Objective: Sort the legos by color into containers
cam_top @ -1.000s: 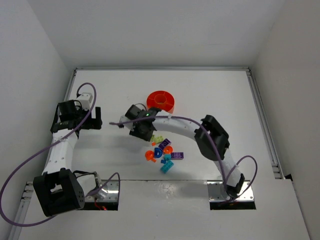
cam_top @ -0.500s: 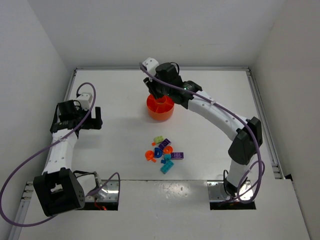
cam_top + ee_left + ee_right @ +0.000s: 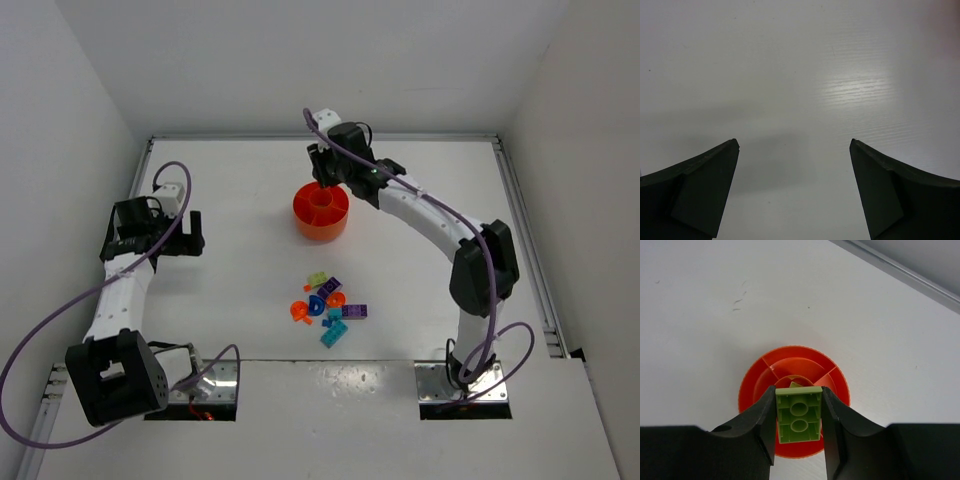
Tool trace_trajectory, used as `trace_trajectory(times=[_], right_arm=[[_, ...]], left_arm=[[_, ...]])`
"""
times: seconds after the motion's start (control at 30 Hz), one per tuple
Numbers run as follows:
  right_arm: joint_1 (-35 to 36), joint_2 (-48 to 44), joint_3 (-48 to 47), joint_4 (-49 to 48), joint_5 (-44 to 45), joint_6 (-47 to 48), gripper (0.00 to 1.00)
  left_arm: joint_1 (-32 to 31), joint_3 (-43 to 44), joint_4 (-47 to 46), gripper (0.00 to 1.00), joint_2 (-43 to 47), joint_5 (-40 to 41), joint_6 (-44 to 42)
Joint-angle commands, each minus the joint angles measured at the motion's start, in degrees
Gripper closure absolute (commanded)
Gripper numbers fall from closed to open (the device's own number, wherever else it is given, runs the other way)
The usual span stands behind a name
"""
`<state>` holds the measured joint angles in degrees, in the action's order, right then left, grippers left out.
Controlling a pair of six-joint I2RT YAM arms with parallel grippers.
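The round orange dish with inner walls stands at the back middle of the table. My right gripper hangs over its far side, shut on a lime green brick, underside facing the camera, above the dish. Another lime piece peeks out in the dish's centre compartment. The loose legos, lime, purple, cyan, blue and orange, lie in a cluster in front of the dish. My left gripper is open and empty over bare table at the left, jaws wide apart in the left wrist view.
A metal rail runs along the table's right edge and another along the back. White walls close in on three sides. Purple cables loop from both arms.
My right arm has swung from beside the lego cluster back over the orange dish, then shifted slightly right. The left arm has barely moved.
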<state>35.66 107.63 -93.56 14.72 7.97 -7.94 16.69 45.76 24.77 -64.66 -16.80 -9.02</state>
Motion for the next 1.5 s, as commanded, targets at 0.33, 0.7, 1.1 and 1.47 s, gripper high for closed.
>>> trace_trajectory(times=[0.33, 0.7, 1.1, 1.47], right_arm=[[-2.1, 6.2, -3.0, -1.8, -7.4, -4.0, 1.00], [-2.6, 8.5, -3.6, -1.8, -8.1, -4.0, 0.64], [-2.6, 4.8, -3.6, 2.1, -16.4, 1.9, 0.55], [3.8, -5.0, 10.2, 29.2, -25.4, 25.1, 0.53]], left_arm=[[1.2, 1.2, -1.1, 0.00, -0.4, -1.6, -1.1], [1.2, 0.6, -1.7, 0.00, -0.9, -1.6, -1.1], [1.2, 1.8, -1.7, 0.00, -2.0, -2.1, -1.1], [1.8, 2.3, -1.7, 0.00, -1.9, -3.2, 0.2]])
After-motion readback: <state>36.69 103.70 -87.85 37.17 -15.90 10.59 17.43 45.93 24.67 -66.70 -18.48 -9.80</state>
